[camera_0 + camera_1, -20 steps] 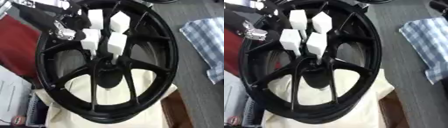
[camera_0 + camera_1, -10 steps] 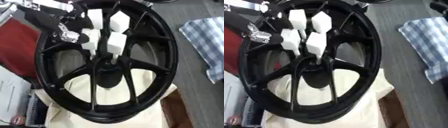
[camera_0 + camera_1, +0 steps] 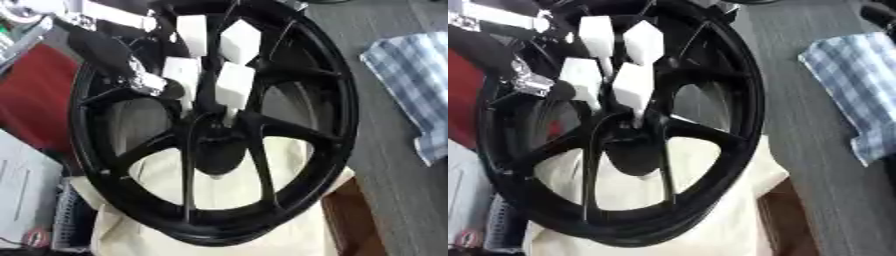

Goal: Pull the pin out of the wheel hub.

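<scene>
A black spoked wheel (image 3: 337,100) lies tilted on a cream cloth (image 3: 229,192). Several pins with white block heads stand out of its hub (image 3: 214,150): two upper ones (image 3: 192,35) (image 3: 240,42) and two lower ones (image 3: 181,72) (image 3: 234,85). My left hand (image 3: 118,57), black with a silver joint, reaches in from the upper left over the rim. It sits right beside the lower left pin head. Whether it touches or holds that pin is hidden. A bit of my right hand shows at the right eye view's upper right edge.
A blue checked cloth (image 3: 411,80) lies on the grey table at the right. A red surface (image 3: 31,95) and a white sheet (image 3: 22,195) lie left of the wheel. A brown block (image 3: 346,215) shows under the cream cloth's right edge.
My left arm has come further in from the upper left, and the hand has moved down and right towards the lower left pin head. The wheel and pins have not moved.
</scene>
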Tool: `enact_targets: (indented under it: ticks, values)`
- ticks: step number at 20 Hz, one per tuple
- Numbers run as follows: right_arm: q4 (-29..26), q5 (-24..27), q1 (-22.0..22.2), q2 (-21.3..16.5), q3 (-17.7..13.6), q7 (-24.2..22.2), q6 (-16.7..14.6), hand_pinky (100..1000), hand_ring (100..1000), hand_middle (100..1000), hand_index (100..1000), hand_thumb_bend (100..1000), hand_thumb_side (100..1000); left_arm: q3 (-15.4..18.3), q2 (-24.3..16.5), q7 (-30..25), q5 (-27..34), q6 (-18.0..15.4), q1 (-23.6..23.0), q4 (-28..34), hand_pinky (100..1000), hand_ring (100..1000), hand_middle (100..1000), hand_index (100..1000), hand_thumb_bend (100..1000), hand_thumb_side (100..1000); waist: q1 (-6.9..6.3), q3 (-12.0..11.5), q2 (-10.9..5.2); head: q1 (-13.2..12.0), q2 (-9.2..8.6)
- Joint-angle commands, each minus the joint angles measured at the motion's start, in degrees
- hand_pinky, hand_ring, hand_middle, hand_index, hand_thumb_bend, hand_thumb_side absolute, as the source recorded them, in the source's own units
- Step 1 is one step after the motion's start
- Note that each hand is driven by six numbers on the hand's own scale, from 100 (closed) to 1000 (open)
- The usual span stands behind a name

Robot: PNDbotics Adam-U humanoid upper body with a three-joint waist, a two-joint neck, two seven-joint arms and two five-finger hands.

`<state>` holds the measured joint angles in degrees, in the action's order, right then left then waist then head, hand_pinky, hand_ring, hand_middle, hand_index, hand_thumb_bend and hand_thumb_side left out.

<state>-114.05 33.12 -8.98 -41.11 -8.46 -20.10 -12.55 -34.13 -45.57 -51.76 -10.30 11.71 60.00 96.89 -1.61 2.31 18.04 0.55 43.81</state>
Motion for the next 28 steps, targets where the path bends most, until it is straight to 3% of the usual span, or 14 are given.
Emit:
enact_targets:
  ticks: [1, 14, 18, 28]
  values:
    - [-0.54, -0.24, -0.27, -1.06, -0.6, 0.17, 0.25, 997, 1000, 861, 877, 100, 607, 0.74, -0.33, -0.2, -0.31, -0.1, 0.99, 0.04, 817, 734, 797, 880, 351, 696, 0.25, 0.06, -0.81, -0.22, 0.25]
    - [-0.54, -0.42, -0.19, -0.72, -0.6, 0.19, 0.42, 999, 1000, 862, 875, 100, 611, 0.45, -0.03, -0.2, -1.58, 0.04, 1.19, 0.21, 791, 705, 760, 862, 394, 621, 0.47, 0.15, -0.42, -0.45, 0.04]
    - [-0.54, -0.31, -0.2, -0.55, -0.61, 0.23, 0.68, 1000, 1000, 862, 876, 100, 614, 0.59, 0.19, -0.2, -2.28, -0.3, 1.38, 0.04, 769, 678, 730, 842, 380, 567, 0.45, 0.27, -0.3, -0.49, -0.14]
    - [-0.54, -0.22, -0.15, -0.11, -0.8, 0.35, 1.12, 1000, 1000, 862, 876, 100, 616, 1.28, 0.97, 0.72, -4.41, 0.94, 1.79, -0.3, 719, 621, 666, 804, 318, 536, 0.46, 0.51, -0.09, -0.53, -0.59]
